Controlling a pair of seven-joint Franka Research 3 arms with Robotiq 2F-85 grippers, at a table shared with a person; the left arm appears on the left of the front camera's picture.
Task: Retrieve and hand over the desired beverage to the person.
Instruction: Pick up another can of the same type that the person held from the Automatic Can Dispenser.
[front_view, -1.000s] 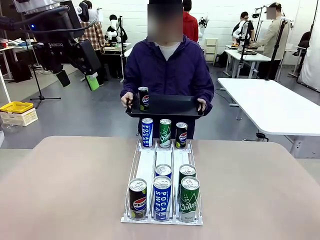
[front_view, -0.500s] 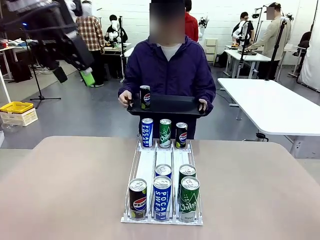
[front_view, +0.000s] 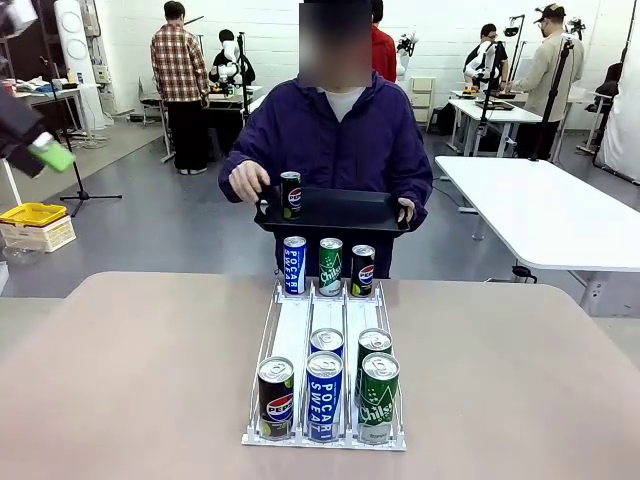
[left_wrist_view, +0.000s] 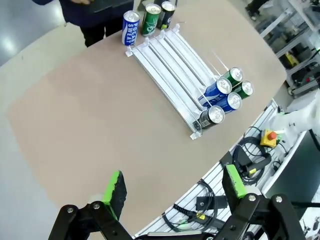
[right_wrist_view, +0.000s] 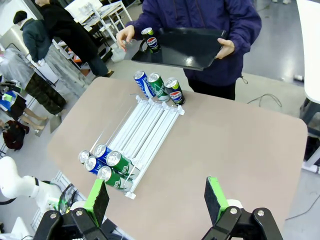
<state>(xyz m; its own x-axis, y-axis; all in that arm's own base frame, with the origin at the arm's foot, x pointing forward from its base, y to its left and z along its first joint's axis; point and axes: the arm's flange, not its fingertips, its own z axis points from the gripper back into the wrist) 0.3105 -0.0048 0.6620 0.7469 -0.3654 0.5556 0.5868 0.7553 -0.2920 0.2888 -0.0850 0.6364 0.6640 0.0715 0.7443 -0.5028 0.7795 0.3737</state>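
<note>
Left gripper (left_wrist_view: 174, 187) and right gripper (right_wrist_view: 156, 199) both spread wide, holding nothing; the person (front_view: 335, 140) has the Pepsi can (front_view: 290, 195).
Front view: your left gripper is high and far off to the side of the person, who holds a black tray (front_view: 340, 212) with the Pepsi can upright on it and one hand (front_view: 247, 180) raised just beside the can. Left wrist view: your green pads (left_wrist_view: 115, 190) stand wide apart over the table edge, and the can rack (left_wrist_view: 170, 65) lies well ahead of them. Right wrist view: the fingers are parted, the rack lies ahead between them, and the tray with its can is beyond the rack's far end.
</note>
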